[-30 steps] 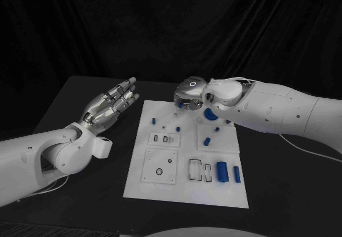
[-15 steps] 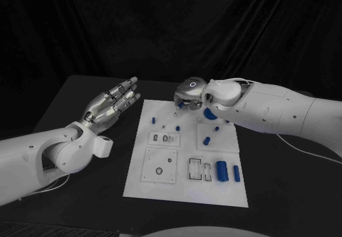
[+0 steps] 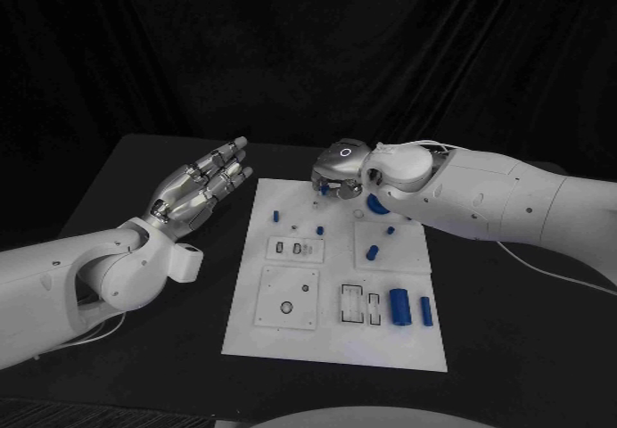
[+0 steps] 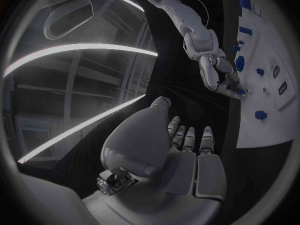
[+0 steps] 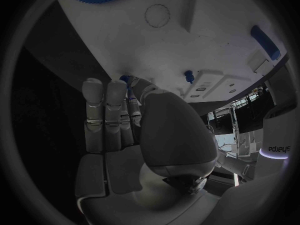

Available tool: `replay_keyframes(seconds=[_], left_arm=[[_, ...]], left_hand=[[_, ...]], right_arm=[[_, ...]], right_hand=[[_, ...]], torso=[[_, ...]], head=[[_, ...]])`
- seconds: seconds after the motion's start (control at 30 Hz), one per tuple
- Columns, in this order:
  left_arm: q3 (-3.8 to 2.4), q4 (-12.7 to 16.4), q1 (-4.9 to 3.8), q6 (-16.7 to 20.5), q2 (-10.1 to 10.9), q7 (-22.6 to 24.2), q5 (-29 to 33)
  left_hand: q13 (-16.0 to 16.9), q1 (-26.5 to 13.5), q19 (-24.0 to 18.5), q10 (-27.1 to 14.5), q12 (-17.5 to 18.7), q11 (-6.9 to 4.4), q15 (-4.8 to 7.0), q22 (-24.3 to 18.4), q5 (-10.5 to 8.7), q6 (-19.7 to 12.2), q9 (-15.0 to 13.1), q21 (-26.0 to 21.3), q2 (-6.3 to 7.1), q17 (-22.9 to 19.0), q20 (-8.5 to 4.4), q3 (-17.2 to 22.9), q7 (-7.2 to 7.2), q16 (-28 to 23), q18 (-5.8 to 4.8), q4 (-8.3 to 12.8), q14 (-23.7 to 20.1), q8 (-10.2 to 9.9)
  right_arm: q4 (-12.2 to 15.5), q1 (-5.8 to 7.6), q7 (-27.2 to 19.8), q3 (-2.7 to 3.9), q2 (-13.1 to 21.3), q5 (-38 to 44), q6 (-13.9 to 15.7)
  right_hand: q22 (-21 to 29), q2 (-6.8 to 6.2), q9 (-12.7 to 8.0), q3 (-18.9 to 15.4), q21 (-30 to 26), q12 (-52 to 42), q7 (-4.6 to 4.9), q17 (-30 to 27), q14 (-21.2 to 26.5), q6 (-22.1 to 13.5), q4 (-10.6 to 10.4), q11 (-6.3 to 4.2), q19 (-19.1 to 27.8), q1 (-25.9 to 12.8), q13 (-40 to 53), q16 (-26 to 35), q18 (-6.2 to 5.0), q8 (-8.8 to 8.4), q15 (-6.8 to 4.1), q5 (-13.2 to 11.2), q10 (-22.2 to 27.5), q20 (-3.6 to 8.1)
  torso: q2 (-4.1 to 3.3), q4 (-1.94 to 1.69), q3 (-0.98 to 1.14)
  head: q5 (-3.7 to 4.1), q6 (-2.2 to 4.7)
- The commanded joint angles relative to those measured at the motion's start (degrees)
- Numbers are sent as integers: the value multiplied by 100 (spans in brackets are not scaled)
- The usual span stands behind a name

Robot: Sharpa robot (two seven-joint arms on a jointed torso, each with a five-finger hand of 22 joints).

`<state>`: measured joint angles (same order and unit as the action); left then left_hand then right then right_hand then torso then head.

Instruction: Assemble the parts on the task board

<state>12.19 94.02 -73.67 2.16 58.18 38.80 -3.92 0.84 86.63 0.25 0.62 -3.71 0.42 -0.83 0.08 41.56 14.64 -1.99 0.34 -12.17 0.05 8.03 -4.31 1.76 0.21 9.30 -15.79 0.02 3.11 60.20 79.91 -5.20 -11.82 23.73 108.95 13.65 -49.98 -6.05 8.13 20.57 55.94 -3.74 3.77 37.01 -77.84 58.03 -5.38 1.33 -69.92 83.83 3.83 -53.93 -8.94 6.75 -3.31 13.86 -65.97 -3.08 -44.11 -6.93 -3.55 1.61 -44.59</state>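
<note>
Left robot hand (image 3: 200, 188) spread wide beside task board (image 3: 337, 334), right robot hand (image 3: 342, 175) pinching small blue part (image 5: 125, 78), mostly hidden

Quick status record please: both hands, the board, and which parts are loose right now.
left hand: raised beside the board, fingers spread, holding nothing
right hand: at the board's far edge, fingertips on a small blue part
task board: white plate, flat on the black table
loose parts: two blue cylinders lying at the board's near right
grip: cannot confirm from these views
</note>
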Motion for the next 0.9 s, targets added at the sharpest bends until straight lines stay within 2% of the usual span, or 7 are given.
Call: replay_keyframes(seconds=[0.03, 0.3, 0.57, 0.9], left_arm=[[-5, 0, -13, -39, -9, 197, -18], [-5, -9, -13, -36, -11, 161, -18], [-5, -14, -13, -41, -10, 139, -18], [-5, -25, -13, -49, -13, 127, -18]], left_hand=[[7, 66, -10, 0, -34, 38, -58, 4, 33, 6, -7, -21, -14, -5, 44, 49, 60, -21, 107, 3, -2, 28], [8, 91, -8, -2, -39, 46, -70, 6, 37, 36, -12, -19, -22, -5, 56, 88, 75, -21, 108, 17, -2, 37], [7, 97, -8, -3, -40, 48, -76, 6, 36, 40, -12, -19, -27, -5, 60, 101, 78, -21, 108, 18, -2, 38], [7, 97, -8, -3, -40, 48, -76, 6, 36, 40, -12, -19, -27, -5, 60, 101, 78, -21, 108, 18, -2, 38]], right_arm=[[75, -29, 36, -4, -7, 15, 58], [88, -29, 80, -4, 2, 15, 186], [105, -28, 105, -3, 0, 15, 272], [139, -28, 106, -3, 0, 15, 267]], right_hand=[[-15, -55, -9, 39, -7, -1, -8, -5, 30, -51, 8, -1, 38, -23, 4, 21, 57, -40, -1, -27, -2, 14], [-14, -61, -12, 45, -13, -6, -9, -20, 37, -63, 11, 1, 47, -19, 7, 32, 54, -50, -2, -23, -15, 14], [-48, -73, -15, 95, -7, 2, -1, -41, 59, -82, 43, 8, 67, 31, 7, 58, 53, -75, -2, 64, -21, 13], [-147, -115, -35, 155, 49, 20, -28, 6, 52, -181, 73, 10, 67, 57, -1, 32, 60, -151, -2, 164, 30, 12]], torso=[[4, 3, 2], [3, 7, 5], [7, 8, -1], [6, 3, 0]], head=[[-1, -8], [3, -6], [-8, -8], [-12, -12]])
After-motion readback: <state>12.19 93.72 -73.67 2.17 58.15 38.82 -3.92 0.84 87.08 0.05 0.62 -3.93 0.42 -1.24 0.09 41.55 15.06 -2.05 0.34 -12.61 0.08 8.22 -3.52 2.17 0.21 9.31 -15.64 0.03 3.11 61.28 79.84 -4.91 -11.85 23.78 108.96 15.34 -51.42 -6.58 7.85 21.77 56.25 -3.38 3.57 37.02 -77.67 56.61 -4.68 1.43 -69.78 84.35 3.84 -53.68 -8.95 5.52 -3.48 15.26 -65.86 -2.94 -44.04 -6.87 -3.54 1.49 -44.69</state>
